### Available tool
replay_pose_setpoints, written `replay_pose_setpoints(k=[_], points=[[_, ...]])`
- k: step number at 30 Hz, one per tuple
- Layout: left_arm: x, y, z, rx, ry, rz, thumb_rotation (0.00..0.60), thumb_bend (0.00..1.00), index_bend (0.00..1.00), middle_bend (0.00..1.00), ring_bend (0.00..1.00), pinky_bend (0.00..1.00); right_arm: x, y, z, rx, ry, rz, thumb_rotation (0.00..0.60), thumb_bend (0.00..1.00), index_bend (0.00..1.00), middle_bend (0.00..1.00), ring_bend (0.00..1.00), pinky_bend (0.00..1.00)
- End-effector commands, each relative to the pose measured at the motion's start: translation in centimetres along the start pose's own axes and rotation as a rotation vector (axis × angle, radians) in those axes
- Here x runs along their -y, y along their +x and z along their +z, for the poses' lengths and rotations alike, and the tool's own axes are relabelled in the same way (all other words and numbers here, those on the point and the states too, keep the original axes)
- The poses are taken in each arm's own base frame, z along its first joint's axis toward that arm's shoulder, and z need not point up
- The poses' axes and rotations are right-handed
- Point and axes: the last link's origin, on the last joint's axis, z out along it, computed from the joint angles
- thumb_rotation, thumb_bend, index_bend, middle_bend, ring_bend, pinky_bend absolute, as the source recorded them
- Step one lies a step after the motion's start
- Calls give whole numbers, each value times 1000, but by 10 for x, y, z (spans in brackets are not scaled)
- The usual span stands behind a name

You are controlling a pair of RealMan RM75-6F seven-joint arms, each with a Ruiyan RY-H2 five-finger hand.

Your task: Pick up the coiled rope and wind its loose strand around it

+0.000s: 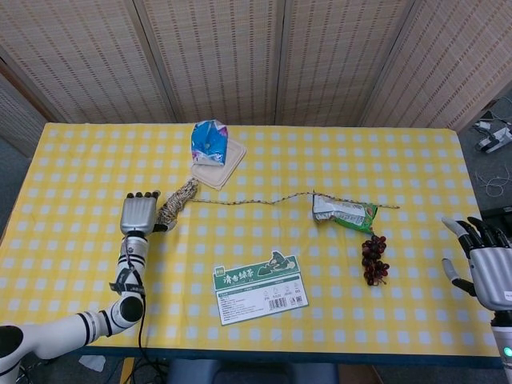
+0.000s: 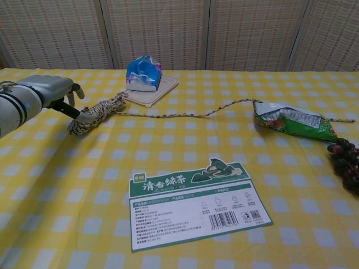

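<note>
Left hand (image 1: 142,215) sits at the near end of the coiled rope (image 1: 176,202), fingers apart and holding nothing, its thumb tip against the coil's lower end in the chest view; that reads as lining up to close around the bundle before lifting. The coil lies on the yellow checked tablecloth (image 1: 80,160), left of centre, angled toward the blue tissue pack (image 1: 208,142) resting on a beige tray (image 1: 224,170). Its loose strand (image 1: 256,202) trails rightward and passes under the green snack bag (image 1: 346,214), so pulling may drag the bag. Right hand (image 1: 488,268) hovers open at the table's right edge, well apart, probably waiting to take the strand. A bunch of dark grapes (image 1: 373,259) and a green tea card (image 1: 260,288) lie nearer the front.
</note>
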Motion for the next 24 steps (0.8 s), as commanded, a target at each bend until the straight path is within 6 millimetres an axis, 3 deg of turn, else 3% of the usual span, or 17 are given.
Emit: replay_pose_setpoints(k=[1, 11, 24], points=[[-12, -3, 7, 25, 16, 26, 260, 171, 261, 284, 238, 192, -1, 0, 0, 0, -4, -1, 600, 334, 175, 234, 134, 157], [-25, -9, 18, 59, 48, 67, 215, 171, 343, 300, 265, 192, -5, -1, -1, 6, -15, -2, 600, 334, 175, 234, 134, 157], [-36, -16, 27, 50, 74, 78, 208, 171, 475, 529, 454, 244, -9, -1, -4, 10, -35, -4, 600, 334, 175, 234, 134, 157]])
